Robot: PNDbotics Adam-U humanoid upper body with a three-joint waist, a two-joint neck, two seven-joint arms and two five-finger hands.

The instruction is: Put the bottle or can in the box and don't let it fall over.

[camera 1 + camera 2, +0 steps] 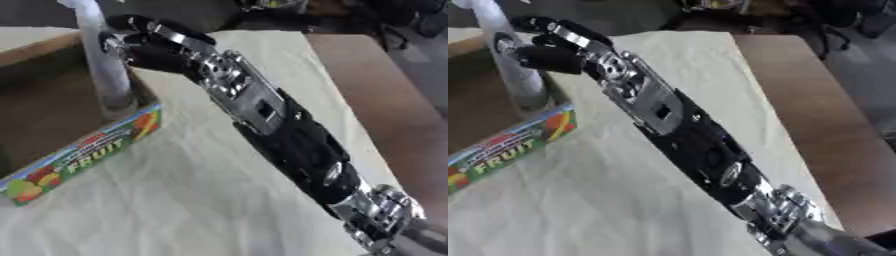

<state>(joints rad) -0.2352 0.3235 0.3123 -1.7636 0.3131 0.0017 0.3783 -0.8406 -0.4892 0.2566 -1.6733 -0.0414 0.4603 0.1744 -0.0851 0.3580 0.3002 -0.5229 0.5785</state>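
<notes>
Fingers of the right hand stand open at a tall pale bottle, about mid-height; the black and silver arm runs from the hand down to the lower right corner of both views. The bottle stands upright with its lower end inside the box, close against the near right corner, just behind the printed wall that reads FRUIT. Whether its base already rests on the box floor cannot be told, since the wall hides it. The box is open-topped cardboard with a brown interior, and it sits on a cream cloth spread over the counter, whose bare brown surface shows at the right. The left hand appears in neither view. Judged from this arrangement, the placing is nearly complete: the bottle is within the box and vertical, already released, and what remains is to withdraw without tipping it.
</notes>
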